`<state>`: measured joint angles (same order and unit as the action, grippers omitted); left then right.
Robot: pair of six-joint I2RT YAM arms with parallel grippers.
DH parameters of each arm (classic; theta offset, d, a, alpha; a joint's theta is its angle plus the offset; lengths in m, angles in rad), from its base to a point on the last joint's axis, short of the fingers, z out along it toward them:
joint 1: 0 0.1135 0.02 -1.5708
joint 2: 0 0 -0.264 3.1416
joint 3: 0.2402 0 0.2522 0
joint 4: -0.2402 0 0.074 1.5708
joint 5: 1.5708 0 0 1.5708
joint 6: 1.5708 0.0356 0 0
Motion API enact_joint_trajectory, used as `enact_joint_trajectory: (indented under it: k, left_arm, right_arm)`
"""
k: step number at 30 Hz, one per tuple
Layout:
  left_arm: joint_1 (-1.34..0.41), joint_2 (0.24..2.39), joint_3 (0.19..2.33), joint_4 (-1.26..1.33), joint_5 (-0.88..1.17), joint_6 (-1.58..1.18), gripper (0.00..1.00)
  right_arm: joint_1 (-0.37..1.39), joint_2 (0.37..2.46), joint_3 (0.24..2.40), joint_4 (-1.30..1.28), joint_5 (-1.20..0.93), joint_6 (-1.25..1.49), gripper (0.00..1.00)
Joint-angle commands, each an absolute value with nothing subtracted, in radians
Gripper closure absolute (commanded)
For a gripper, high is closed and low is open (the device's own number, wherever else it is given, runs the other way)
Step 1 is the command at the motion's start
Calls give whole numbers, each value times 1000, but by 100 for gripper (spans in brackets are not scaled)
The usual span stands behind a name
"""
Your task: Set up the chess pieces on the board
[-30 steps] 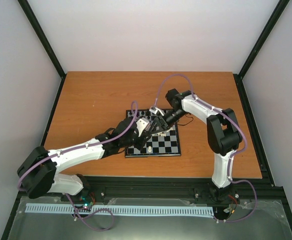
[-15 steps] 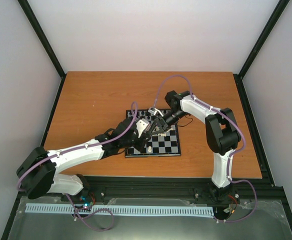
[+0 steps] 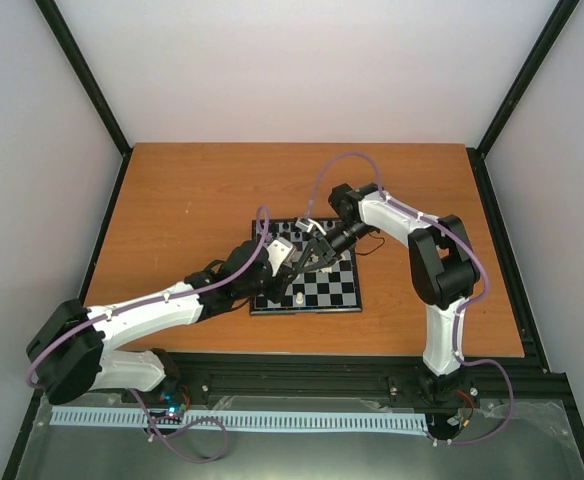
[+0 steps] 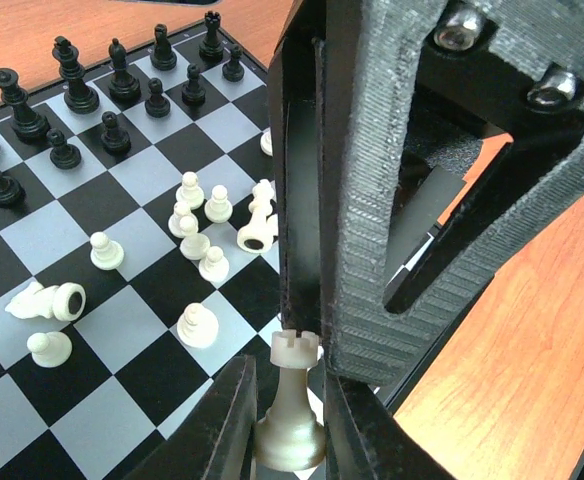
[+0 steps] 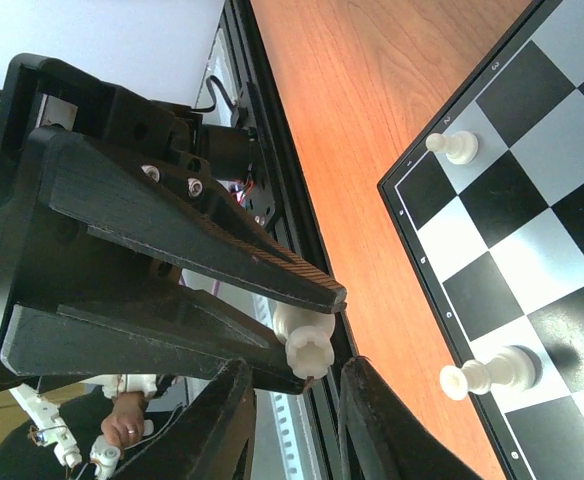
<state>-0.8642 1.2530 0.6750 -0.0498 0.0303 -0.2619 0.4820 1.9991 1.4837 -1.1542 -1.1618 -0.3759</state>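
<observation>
From the top camera I see both arms reaching in over the board point(image 3: 338, 290), which lies on the orange-brown table point(image 3: 192, 200) toward its near side. The left gripper point(image 3: 290, 256) and the right gripper point(image 3: 317, 256) meet nose to nose above the board's middle. From up here I cannot make out their jaws or anything between them. One cream-white piece point(image 3: 299, 298) stands on the near row.

My left wrist camera fills that in. The left gripper's fingers point(image 4: 234, 425) are clamped on the lower body of a cream-white rook point(image 4: 290, 395), which is held on its side, its crown toward the right gripper. The right gripper point(image 4: 324, 335) looms close to the rook's crown. Beyond it, the chess pieces are only partly sorted. The black pieces point(image 4: 112, 95) stand in two rows at the far side. The white pawns point(image 4: 197, 235) bunch loosely mid-board, with two toppled white pieces point(image 4: 47, 300) lying among them.

The right wrist camera looks the other way. The right gripper's fingers point(image 5: 227, 425) stand apart on either side of the rook's crown, with a gap showing, so they are not gripping it. The left gripper point(image 5: 307, 335) shows as a black wedge closed on the rook. This view also shows the board's rim point(image 5: 427, 262), where a pawn point(image 5: 454, 146) and another white piece point(image 5: 487, 373) stand on edge squares.
</observation>
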Motion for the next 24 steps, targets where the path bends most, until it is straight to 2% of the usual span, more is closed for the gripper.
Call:
enact_joint_trajectory:
  k: [1, 18, 24]
  left_arm:
    - [-870, 1232, 683, 16, 40, -247, 91]
    - [-870, 1201, 650, 68, 100, -237, 91]
    - [-869, 1205, 646, 79, 99, -234, 91]
  right_arm:
    - [495, 2021, 1479, -1159, -1190, -383, 75]
    - [500, 2062, 1493, -1189, -1272, -397, 75]
    - [505, 2065, 1488, -1202, -1291, -412, 85]
